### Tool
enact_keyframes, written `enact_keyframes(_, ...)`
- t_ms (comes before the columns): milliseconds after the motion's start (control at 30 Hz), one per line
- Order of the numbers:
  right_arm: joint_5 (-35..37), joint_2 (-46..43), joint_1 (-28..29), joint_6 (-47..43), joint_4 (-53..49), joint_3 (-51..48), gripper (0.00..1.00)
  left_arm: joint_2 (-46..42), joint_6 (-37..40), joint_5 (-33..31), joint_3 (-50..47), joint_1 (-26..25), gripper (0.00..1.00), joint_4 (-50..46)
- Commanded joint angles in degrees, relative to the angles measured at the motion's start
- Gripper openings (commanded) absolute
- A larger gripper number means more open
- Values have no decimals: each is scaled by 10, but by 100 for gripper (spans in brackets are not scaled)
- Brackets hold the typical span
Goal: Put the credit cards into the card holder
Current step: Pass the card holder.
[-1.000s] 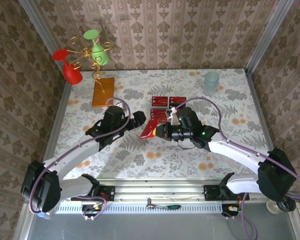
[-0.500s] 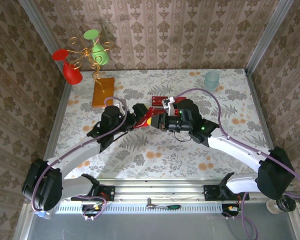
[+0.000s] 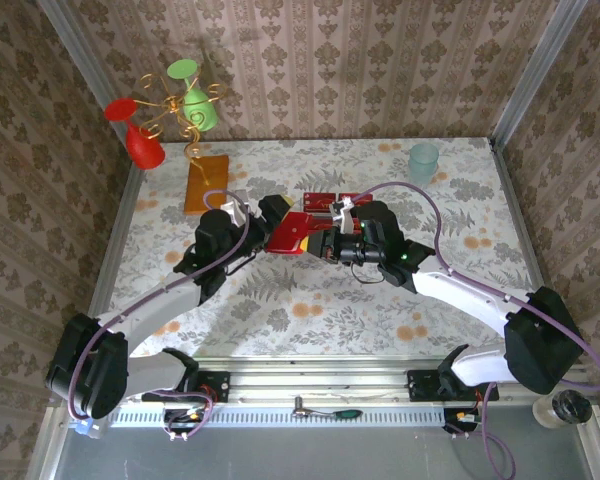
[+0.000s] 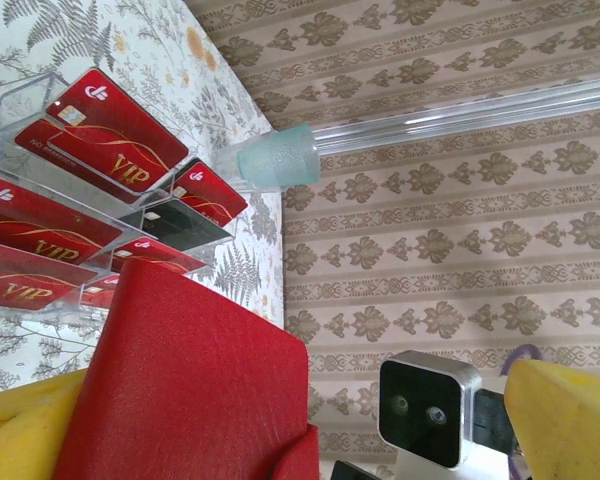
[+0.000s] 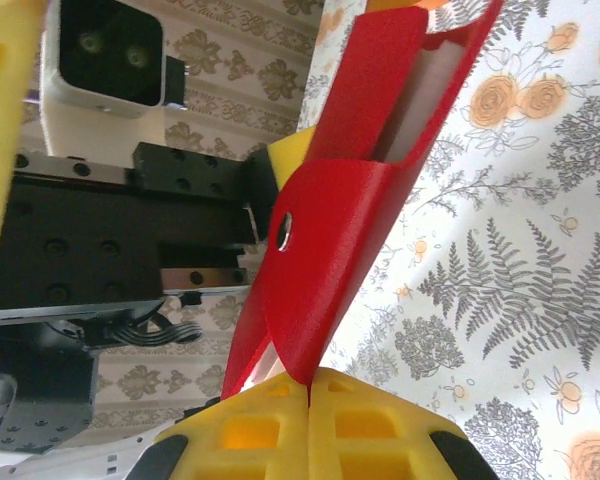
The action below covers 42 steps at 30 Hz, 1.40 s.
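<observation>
Evidently my right gripper [image 5: 308, 388] clamped the flat red folding wallet [image 3: 288, 235]; my left gripper [image 3: 276, 213] gaped beside it, empty. I judged no small red cards [image 4: 105, 125] inserted; they sat just beyond the wallet.

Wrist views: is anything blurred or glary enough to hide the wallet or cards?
Left wrist: cards sharp, lettering readable in the clear rack; wallet close yet crisp; yellow left fingers slightly soft at the frame edges. Right wrist: wallet in focus, evenly lit, no glare. Top external: even light, soft shadows under the arms.
</observation>
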Motion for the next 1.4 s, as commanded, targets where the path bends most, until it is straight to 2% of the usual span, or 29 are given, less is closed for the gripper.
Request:
enact_keyframes(0,-15,3,-4,1,23,0,0,-18,-5,15,-12,6,97,34)
enact_keyframes(167,-15,8,-6,0,22,0,0,-23,-2,12,-21,8,88,37)
enact_keyframes(267,-15,11,-7,0,21,-1,0,-24,-1,10,-26,10,78,40)
enact_keyframes(600,-14,14,-9,2,25,-4,0,-26,-6,4,-39,10,41,60)
enact_keyframes(867,-18,18,-12,-3,17,-2,0,-37,2,-5,-42,10,0,51)
enact_keyframes(900,-18,15,-16,-11,2,1,0,-41,8,-5,-41,10,0,45)
enact_keyframes(1000,13,-10,-35,-46,-78,4,23,-59,57,-18,-37,9,0,4)
enact_keyframes(1067,60,-29,-41,-91,-156,20,36,-78,111,-43,-35,3,0,-38)
enact_keyframes(1200,106,-30,-39,-140,-246,67,49,-100,157,-105,-60,-17,0,-54)
enact_keyframes(1367,153,19,-5,-176,-300,153,62,-84,117,-162,-100,-49,0,15)
